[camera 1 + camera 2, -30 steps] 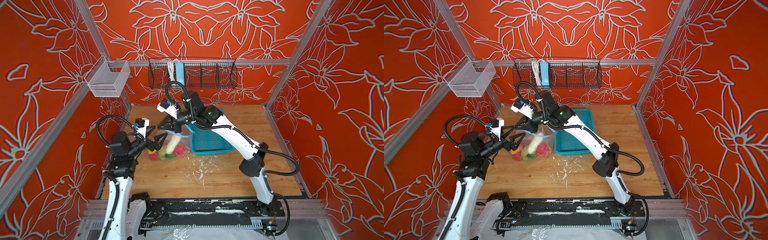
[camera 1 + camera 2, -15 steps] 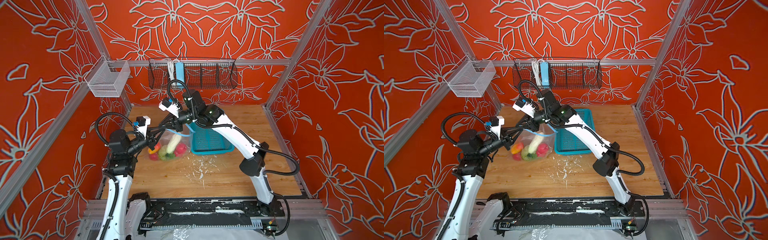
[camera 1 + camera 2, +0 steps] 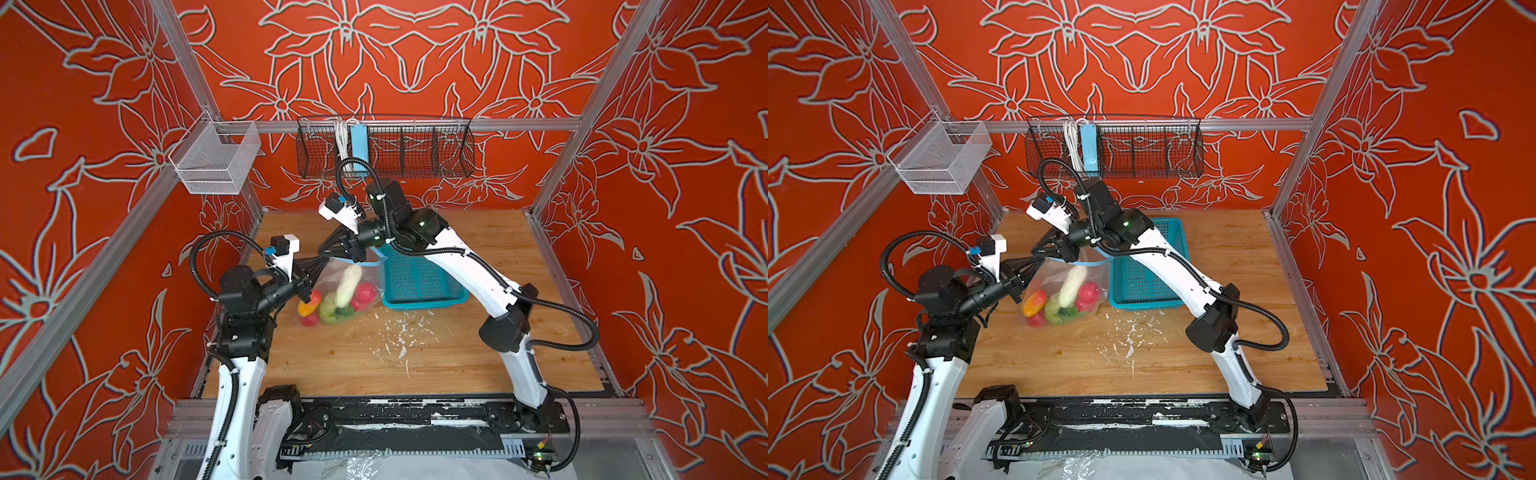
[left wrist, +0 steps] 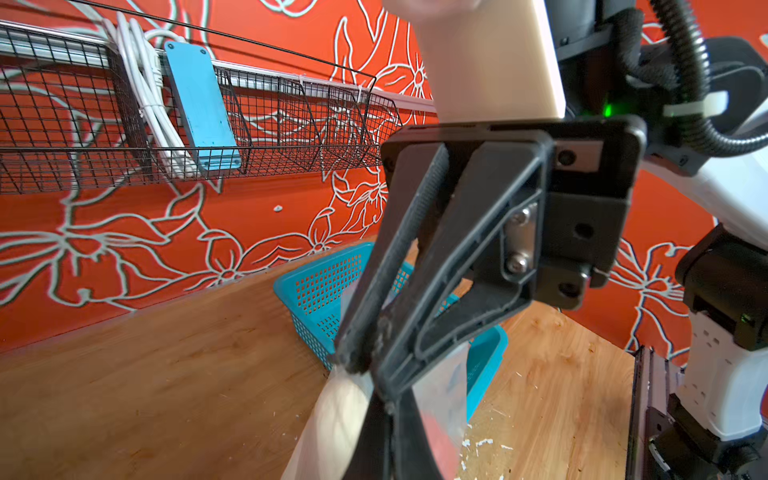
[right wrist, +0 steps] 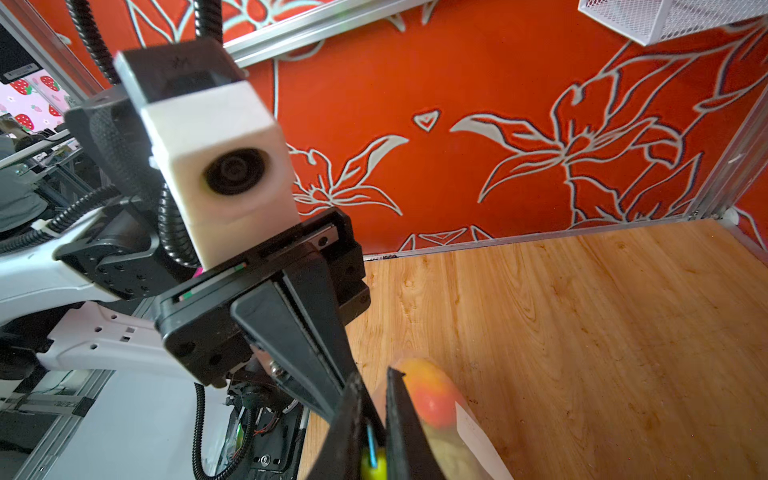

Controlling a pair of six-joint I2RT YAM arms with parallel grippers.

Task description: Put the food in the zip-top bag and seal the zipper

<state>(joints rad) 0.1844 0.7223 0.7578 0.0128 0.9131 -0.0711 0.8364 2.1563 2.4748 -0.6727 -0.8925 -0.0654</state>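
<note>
The zip-top bag [image 3: 329, 277] stands on the wooden tabletop [image 3: 415, 357] in its left half, nearer the middle than the left edge and roughly midway between the back and front edges. Its top is lifted and its bottom rests on the wood. The food [image 3: 1069, 286] is all inside: a white cucumber [image 3: 348, 282] leaning upright, red pieces [image 3: 365, 292] beside it, a green cabbage [image 3: 328, 306] low down, and an orange-yellow mango [image 3: 309, 301] on the side toward the left edge. A teal basket [image 3: 419, 282] sits just beside the bag, toward the right edge.

Both grippers meet at the bag's top corner, above the mango. The left gripper [image 3: 323, 261] has its jaws fully together on the plastic at that corner. The right gripper [image 5: 374, 395] reaches in from the right. Its jaws stand a narrow gap apart, with the zipper [image 5: 370, 446] and its yellowish slider [image 5: 372, 466] in the gap, and I cannot tell whether they press on it. From there the blue strip bows out in an open loop toward the basket in both top views
</note>
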